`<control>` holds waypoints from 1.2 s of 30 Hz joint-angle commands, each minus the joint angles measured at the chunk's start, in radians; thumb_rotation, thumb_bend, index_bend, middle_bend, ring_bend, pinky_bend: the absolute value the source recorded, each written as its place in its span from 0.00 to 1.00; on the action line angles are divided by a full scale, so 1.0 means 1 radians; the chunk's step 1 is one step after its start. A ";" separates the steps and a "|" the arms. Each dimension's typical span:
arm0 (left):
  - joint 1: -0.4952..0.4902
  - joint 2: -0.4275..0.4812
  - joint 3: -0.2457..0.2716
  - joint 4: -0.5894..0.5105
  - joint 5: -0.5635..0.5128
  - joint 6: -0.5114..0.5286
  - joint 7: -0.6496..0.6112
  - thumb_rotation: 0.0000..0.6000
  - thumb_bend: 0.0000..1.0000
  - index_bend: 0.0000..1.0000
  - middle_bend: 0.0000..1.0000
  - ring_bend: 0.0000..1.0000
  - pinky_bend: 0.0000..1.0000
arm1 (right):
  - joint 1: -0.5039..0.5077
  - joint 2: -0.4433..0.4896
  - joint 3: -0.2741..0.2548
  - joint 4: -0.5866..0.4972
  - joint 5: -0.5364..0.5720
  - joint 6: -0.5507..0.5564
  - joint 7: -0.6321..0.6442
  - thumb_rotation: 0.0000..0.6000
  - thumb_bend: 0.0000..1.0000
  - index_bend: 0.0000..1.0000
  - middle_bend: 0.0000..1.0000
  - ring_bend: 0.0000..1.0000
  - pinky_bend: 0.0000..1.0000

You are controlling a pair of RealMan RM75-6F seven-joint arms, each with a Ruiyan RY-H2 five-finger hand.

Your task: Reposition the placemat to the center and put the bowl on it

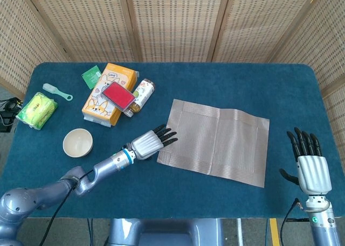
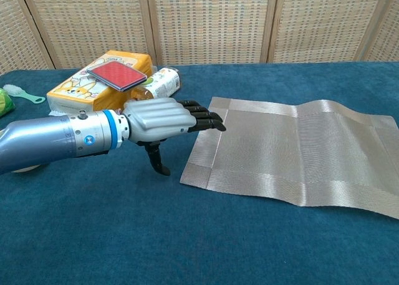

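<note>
On the far left of the blue-carpeted table (image 1: 215, 76), a yellow-green crinkled packet (image 1: 36, 109) is seen near the edge, with a pale mint brush (image 1: 56, 91) just behind it. A small green sachet (image 1: 91, 76) lies beside an orange printed carton (image 1: 107, 92), on which a flat red-topped case (image 1: 118, 95) is rested. A small labelled bottle (image 1: 142, 92) is laid on its side against the carton's right flank.

The cream round bowl (image 1: 77, 142) is found upright on the table in front of the carton, well apart from the mat; in the chest view it is almost fully hidden behind the left forearm.

The left hand (image 1: 149, 142) is extended low over the table, palm down, fingers straight and slightly spread, thumb hanging beneath; nothing is held. Its dark fingertips (image 2: 212, 120) are placed at the left edge of the mat; whether contact is made cannot be told.

The silver-grey woven rectangular placemat (image 1: 215, 141) is laid right of the table's centre, skewed slightly, with a raised ripple noted along its far edge in the chest view.

The right hand (image 1: 311, 168) is held at the front right corner of the table, well apart from the mat, fingers straight and apart, holding nothing.

A woven cane screen (image 1: 172, 20) is seen behind the table.
</note>
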 commanded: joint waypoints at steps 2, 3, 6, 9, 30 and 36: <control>-0.025 -0.029 0.002 0.027 -0.021 -0.021 -0.001 1.00 0.00 0.06 0.00 0.00 0.00 | -0.003 0.001 0.003 -0.001 -0.002 0.000 0.001 1.00 0.00 0.00 0.00 0.00 0.00; -0.029 -0.032 0.004 0.029 -0.022 -0.022 0.001 1.00 0.00 0.06 0.00 0.00 0.00 | -0.003 0.001 0.003 -0.002 -0.003 -0.001 0.002 1.00 0.00 0.00 0.00 0.00 0.00; -0.038 -0.047 0.006 0.033 -0.030 -0.017 0.002 1.00 0.00 0.06 0.00 0.00 0.00 | -0.006 0.003 0.006 -0.003 -0.007 0.001 0.001 1.00 0.00 0.00 0.00 0.00 0.00; -0.047 -0.059 0.006 0.038 -0.034 -0.016 0.009 1.00 0.00 0.07 0.00 0.00 0.00 | -0.008 0.004 0.009 -0.005 -0.008 0.003 0.002 1.00 0.00 0.00 0.00 0.00 0.00; -0.074 -0.100 0.008 0.026 -0.094 -0.012 0.038 1.00 0.49 0.19 0.00 0.00 0.00 | -0.025 0.025 0.016 -0.026 -0.032 0.013 0.011 1.00 0.00 0.00 0.00 0.00 0.00; -0.077 -0.122 -0.002 0.039 -0.115 -0.004 0.030 1.00 0.51 0.32 0.00 0.00 0.00 | -0.029 0.030 0.016 -0.034 -0.040 0.014 0.010 1.00 0.00 0.00 0.00 0.00 0.00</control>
